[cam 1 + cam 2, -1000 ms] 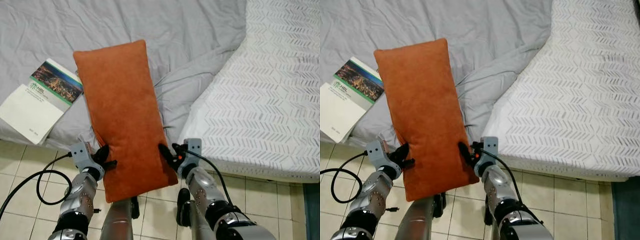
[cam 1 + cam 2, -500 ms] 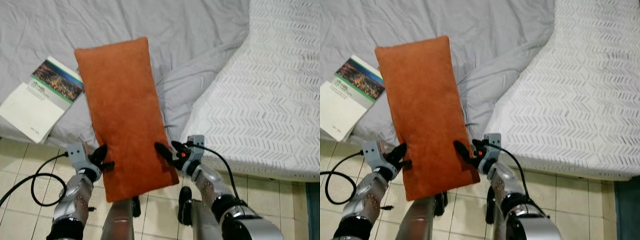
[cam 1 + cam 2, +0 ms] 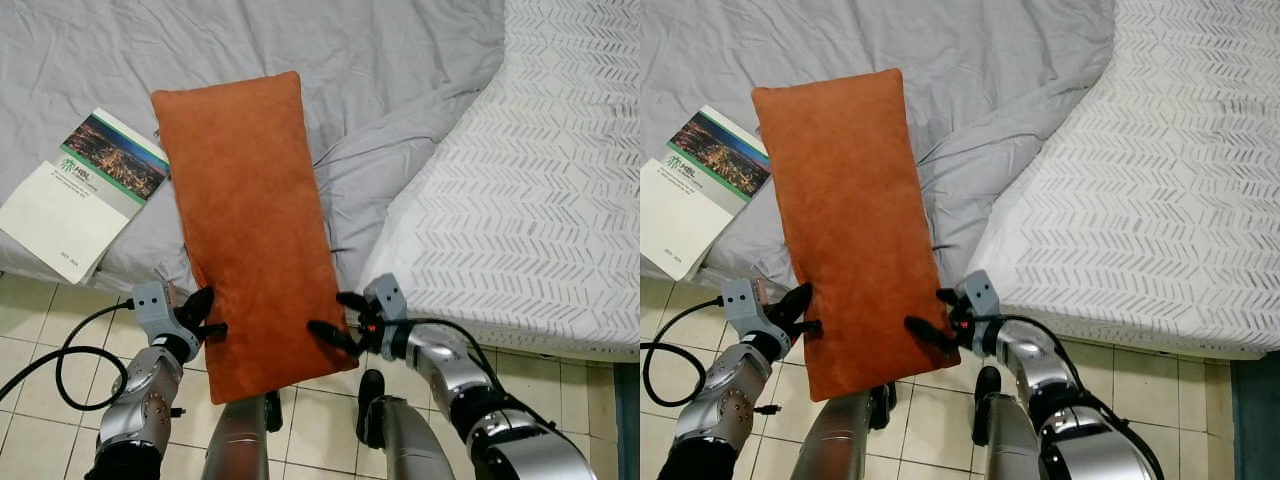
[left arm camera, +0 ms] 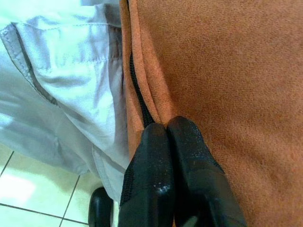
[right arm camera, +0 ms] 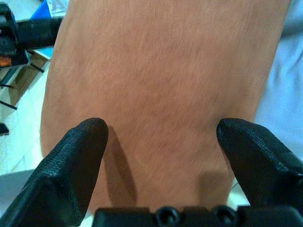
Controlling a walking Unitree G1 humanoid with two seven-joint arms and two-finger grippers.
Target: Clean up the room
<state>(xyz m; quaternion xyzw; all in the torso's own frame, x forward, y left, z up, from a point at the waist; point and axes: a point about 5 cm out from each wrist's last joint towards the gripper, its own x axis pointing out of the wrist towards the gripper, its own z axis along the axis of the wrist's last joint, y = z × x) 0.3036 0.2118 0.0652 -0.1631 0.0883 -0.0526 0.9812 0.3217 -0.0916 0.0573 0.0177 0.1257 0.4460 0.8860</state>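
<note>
A long orange pillow (image 3: 250, 220) slants from the grey bed sheet (image 3: 390, 70) down over the bed's edge toward my legs. My left gripper (image 3: 207, 316) is at its lower left edge, with both fingers pressed together on the zip seam (image 4: 137, 94), so it is shut on the pillow. My right gripper (image 3: 337, 316) sits at the lower right corner, open. Its fingertips (image 5: 75, 146) are spread wide in front of the orange fabric (image 5: 165, 71), and nothing is clamped between them.
A book (image 3: 80, 195) with a city photo on its cover lies on the sheet left of the pillow. A white patterned mattress (image 3: 540, 200) lies to the right. A black cable (image 3: 60, 365) loops over the tiled floor (image 3: 30, 430) by my left arm.
My right gripper has stayed open, and the arm has swung outward to the right. The left gripper still holds. The pillow has barely shifted.
</note>
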